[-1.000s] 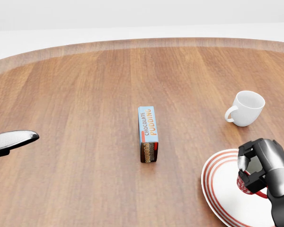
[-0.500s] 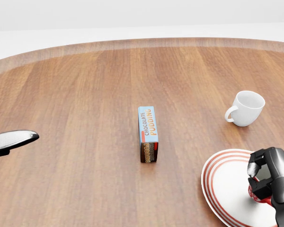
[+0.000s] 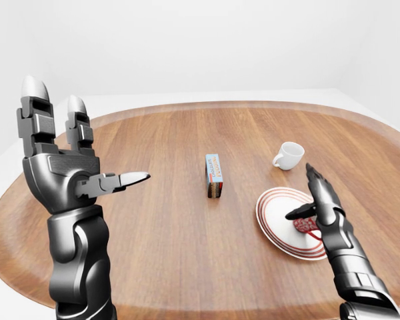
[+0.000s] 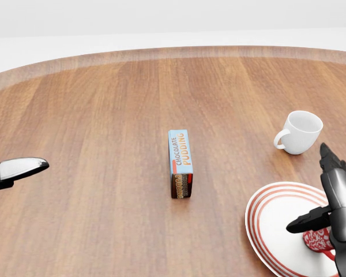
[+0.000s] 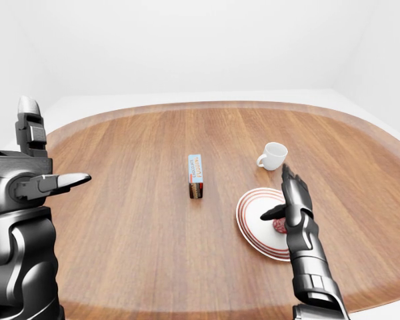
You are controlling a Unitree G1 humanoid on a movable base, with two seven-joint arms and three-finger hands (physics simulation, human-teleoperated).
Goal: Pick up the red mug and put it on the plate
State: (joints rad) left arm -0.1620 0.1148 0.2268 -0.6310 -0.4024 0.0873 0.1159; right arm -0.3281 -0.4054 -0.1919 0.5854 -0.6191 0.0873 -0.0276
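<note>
The dark metal right hand (image 4: 334, 199) stands wide above the right part of the plate, its long fingers stretched straight up the head view and its thumb jutting out to the left; nothing lies within its grasp. Just under that thumb sits the small red patterned mug (image 4: 318, 240), resting on the white round plate with red rings at its rim (image 4: 265, 222), partly hidden by the wrist, so whether it stands upright cannot be told. The plate lies near the lower right edge of the brown wooden oval table (image 4: 104, 115). Above the plate in the head view, near but apart from it, a plain white ceramic cup (image 4: 300, 132) stands with its handle turned left. At the middle of the table a light blue chocolate pudding box with a dark end (image 4: 181, 163) lies lengthwise, well apart from the plate and cup. At the far left of the left-eye view the left hand (image 3: 63, 167) is raised over the table's edge, fingers upright and spread wide, thumb pointing right, holding nothing.
</note>
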